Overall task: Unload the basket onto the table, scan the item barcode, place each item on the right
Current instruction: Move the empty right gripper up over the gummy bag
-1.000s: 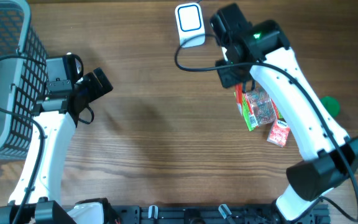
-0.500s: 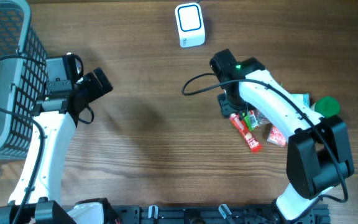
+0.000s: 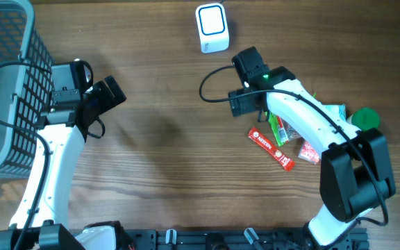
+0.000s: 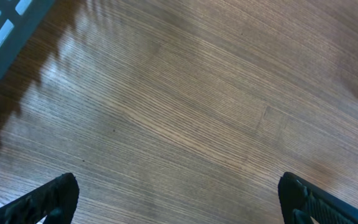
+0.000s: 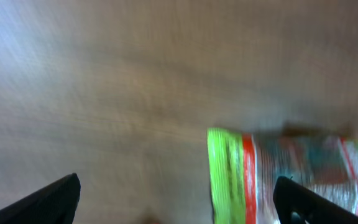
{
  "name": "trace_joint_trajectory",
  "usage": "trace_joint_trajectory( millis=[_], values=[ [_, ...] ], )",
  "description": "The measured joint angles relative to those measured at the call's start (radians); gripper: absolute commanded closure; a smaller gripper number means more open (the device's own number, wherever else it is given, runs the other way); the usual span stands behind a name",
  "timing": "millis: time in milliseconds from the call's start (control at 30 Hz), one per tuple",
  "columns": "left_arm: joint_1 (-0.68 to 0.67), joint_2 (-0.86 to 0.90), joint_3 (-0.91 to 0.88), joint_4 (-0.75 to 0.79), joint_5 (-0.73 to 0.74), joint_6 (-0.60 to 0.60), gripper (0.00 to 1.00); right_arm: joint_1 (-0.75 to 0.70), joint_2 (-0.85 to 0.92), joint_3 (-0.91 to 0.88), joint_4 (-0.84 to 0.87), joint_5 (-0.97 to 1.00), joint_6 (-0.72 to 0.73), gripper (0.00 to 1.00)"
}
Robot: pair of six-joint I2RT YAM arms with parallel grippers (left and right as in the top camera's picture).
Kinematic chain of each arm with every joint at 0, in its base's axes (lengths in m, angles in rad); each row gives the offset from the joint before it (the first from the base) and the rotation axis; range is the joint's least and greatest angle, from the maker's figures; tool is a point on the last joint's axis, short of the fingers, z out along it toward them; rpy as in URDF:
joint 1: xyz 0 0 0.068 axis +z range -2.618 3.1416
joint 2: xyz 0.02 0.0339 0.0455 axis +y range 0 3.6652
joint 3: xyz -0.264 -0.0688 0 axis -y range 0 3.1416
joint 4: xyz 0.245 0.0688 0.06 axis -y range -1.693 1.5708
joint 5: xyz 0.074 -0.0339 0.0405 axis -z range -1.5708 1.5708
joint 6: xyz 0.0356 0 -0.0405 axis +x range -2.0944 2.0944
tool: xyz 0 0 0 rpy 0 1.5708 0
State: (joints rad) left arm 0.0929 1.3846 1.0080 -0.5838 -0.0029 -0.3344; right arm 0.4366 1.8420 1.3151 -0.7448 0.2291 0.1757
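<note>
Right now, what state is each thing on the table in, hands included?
Left hand, open, holding nothing.
Right hand, open, holding nothing.
Red bar, flat on the table, ungripped.
Green packet, flat, partly under the right arm.
Scanner, resting near the far edge, untouched.
Basket, upright at left.

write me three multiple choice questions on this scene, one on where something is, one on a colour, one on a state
1. Where is the white box-shaped barcode scanner?
A. at the far edge of the wooden table, near the middle
B. at the near left corner
C. held in a hand

2. What colour is the long thin snack bar?
A. blue
B. red
C. yellow

3. How is the right hand?
A. open, gripping nothing
B. shut on the bar
C. shut on the scanner

Key: A, it sits top middle in the overhead view; B, its wrapper is red with white print; A, its fingers stand wide apart.
</note>
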Motion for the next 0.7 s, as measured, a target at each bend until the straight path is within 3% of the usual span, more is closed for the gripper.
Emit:
trace_joint_trajectory(
  millis=[300, 700],
  values=[
    [0.0, 0.0, 0.0, 0.0, 0.0, 0.0, 0.0, 0.0, 0.0, -0.003, 0.251, 0.0, 0.0, 0.0],
    [0.0, 0.0, 0.0, 0.0, 0.0, 0.0, 0.0, 0.0, 0.0, -0.003, 0.294, 0.0, 0.0, 0.0]
  ],
)
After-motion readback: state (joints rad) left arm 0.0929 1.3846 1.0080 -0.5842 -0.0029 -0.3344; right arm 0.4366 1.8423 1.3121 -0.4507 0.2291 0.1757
